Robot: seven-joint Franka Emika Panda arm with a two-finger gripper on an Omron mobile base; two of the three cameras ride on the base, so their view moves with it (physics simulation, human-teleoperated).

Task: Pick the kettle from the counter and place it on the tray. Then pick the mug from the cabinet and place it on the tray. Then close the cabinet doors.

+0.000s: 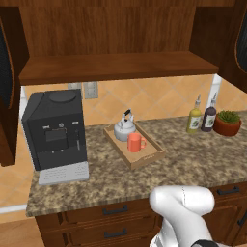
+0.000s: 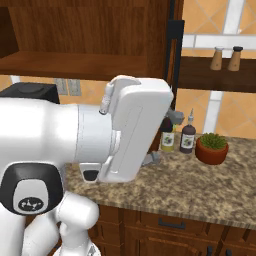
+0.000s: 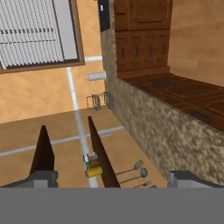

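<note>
The silvery kettle (image 1: 124, 128) and the orange-red mug (image 1: 135, 143) stand side by side on the light-wood tray (image 1: 146, 158) on the granite counter (image 1: 193, 161). Above, the cabinet (image 1: 111, 29) is open and its shelf (image 1: 116, 67) is bare. Its doors hang swung out at the left (image 1: 6, 77) and right (image 1: 240, 43). In the right base view my gripper (image 2: 164, 138) is open, pointing right, below the right door's black bar handle (image 2: 171, 60). In the hand view nothing lies between the tips of the gripper (image 3: 70, 151).
A black coffee machine (image 1: 55, 130) stands at the counter's left. Two bottles (image 1: 201, 118) and an orange plant pot (image 1: 227, 124) stand at the right. Two shakers (image 2: 225, 58) sit on a wall shelf beyond the right door. Drawers (image 1: 116, 212) run under the counter.
</note>
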